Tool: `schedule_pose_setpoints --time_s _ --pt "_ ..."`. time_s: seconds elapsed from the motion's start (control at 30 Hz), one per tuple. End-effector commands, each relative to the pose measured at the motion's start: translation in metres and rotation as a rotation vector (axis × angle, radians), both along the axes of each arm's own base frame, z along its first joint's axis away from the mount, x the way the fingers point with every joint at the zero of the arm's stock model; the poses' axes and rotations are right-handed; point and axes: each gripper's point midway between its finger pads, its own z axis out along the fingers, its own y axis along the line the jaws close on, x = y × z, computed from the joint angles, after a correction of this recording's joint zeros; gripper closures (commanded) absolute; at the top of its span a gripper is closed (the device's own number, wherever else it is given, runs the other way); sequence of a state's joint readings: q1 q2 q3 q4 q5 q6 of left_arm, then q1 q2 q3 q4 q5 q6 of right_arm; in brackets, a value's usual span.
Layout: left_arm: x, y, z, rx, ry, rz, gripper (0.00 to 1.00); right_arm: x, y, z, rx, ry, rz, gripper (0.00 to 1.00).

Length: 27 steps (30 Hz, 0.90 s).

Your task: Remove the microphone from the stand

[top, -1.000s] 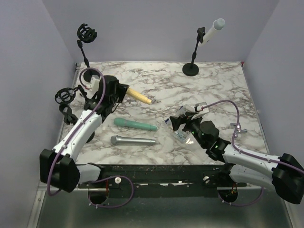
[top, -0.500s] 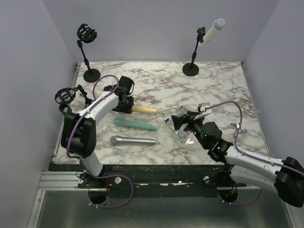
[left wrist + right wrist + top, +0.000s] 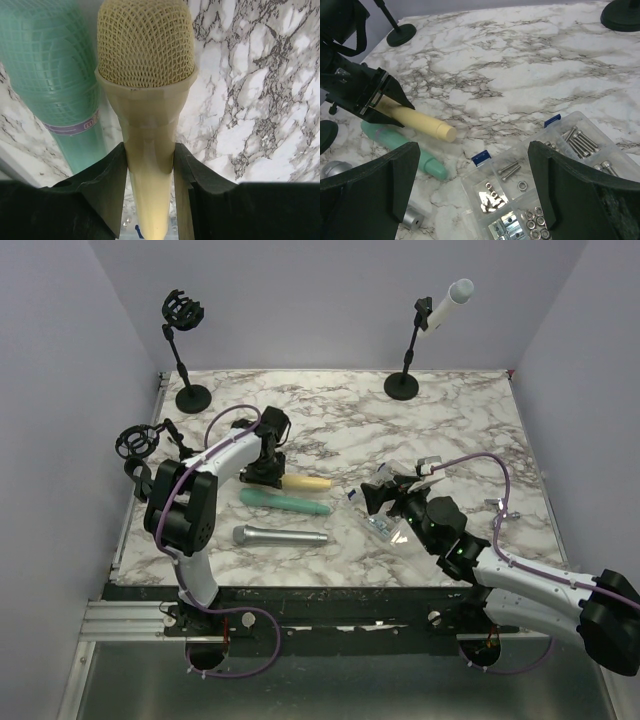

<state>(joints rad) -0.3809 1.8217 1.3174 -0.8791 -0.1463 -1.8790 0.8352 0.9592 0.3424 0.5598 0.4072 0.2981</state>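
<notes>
Glossy smooth cream plastic microphone (image 3: 148, 145), woven mesh head, matt black left gripper (image 3: 149, 167), polished marble-patterned table (image 3: 450, 430).

Both arms are built alike: the left arm (image 3: 225, 455) and the right arm (image 3: 530, 585) wear glossy white shells along their links, broken by chunky matte black housings at the joints. A thin purple cable (image 3: 502, 485) runs loosely along each one, just behind the hand. The left hand (image 3: 150, 190) has two flat black fingers (image 3: 95, 185) with bevelled, angular inner faces. The right hand (image 3: 470, 185) has broad black fingers (image 3: 367, 192) with rounded corners and a dull, faintly grainy finish.
</notes>
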Motion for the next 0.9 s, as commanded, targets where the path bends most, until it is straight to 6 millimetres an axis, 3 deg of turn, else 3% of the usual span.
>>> schedule_pose_setpoints --time_s 0.0,0.43,0.73,0.87 --pt "-0.015 0.006 -0.007 0.025 0.041 0.015 1.0 0.004 -0.007 -0.005 -0.004 0.005 -0.04 0.01" --pt "-0.037 0.014 -0.02 0.067 0.074 -0.002 0.99 0.003 -0.007 -0.004 -0.004 0.005 -0.036 0.01" --pt "-0.036 0.01 -0.021 0.053 0.069 -0.02 0.55 0.002 -0.007 -0.002 0.003 0.001 -0.034 0.02" --pt "-0.035 0.011 -0.018 0.06 0.068 -0.029 0.45 0.003 -0.008 -0.003 0.001 0.003 -0.037 0.01"
